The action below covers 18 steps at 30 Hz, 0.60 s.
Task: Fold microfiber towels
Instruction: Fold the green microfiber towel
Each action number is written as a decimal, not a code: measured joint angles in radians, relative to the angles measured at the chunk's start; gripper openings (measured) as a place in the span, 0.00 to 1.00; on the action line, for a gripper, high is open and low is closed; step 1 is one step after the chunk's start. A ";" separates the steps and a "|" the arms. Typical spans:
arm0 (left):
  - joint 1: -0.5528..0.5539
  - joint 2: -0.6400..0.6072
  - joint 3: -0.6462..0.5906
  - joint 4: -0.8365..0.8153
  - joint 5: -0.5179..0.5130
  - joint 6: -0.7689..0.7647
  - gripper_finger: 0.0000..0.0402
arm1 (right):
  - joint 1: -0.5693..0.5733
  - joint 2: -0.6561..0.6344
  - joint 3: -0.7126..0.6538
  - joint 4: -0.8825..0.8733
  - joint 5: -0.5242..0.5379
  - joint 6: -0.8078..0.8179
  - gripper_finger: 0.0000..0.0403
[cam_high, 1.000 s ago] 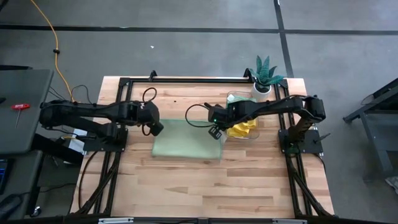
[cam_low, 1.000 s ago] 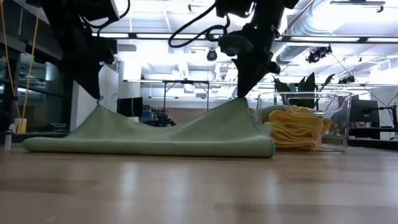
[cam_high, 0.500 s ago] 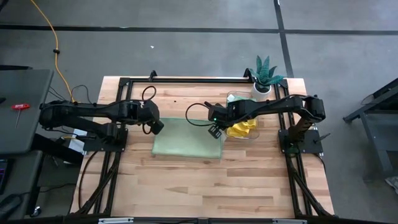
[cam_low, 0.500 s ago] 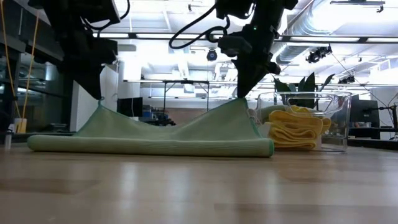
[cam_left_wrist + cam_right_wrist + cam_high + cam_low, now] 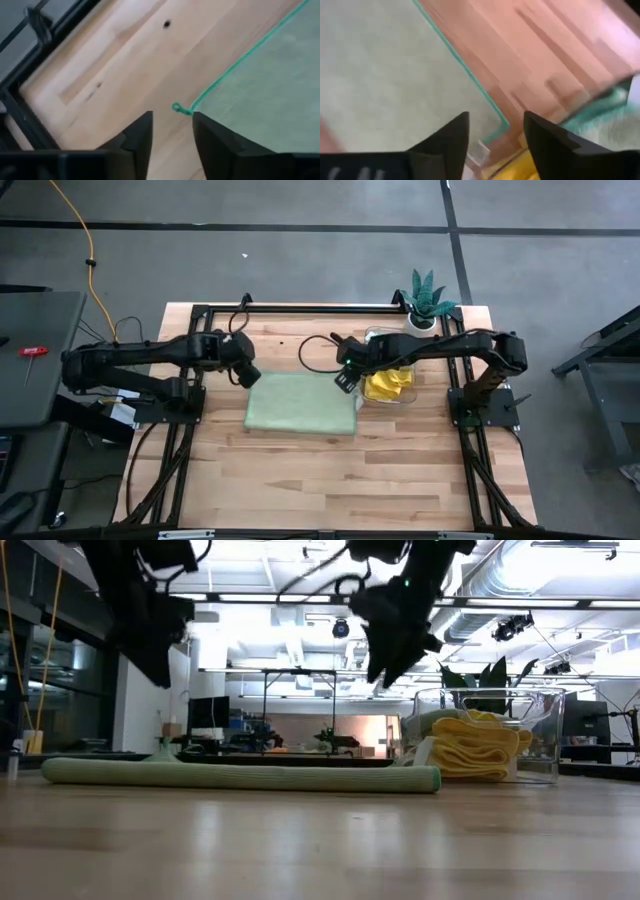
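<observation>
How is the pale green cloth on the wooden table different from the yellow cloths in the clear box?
The pale sage green microfiber towel lies flat on the bare wooden table, folded into a broad rectangle; the bright yellow microfiber towels sit bunched inside the clear plastic bin. The green one is single, the yellow ones piled. Both look like soft cloth.

Both grippers are now letting go of the green towel [image 5: 301,403]. Its two far corners, lifted before, are lying flat on the table. The left gripper [image 5: 251,374] is standing open above the far left corner, and the right gripper [image 5: 347,380] is standing open above the far right corner, both raised higher.
</observation>
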 joint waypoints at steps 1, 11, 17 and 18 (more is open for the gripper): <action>0.005 -0.005 0.018 -0.007 0.013 0.022 0.34 | -0.001 -0.014 0.000 0.017 -0.011 -0.017 0.48; -0.187 -0.173 -0.070 0.112 0.374 0.068 0.44 | 0.196 -0.121 -0.039 0.076 -0.052 -0.043 0.52; -0.436 -0.175 -0.203 0.159 0.357 0.011 0.44 | 0.346 -0.092 -0.127 0.182 -0.044 -0.009 0.52; -0.468 -0.164 -0.216 0.180 0.351 0.012 0.44 | 0.361 -0.088 -0.137 0.210 -0.036 0.000 0.52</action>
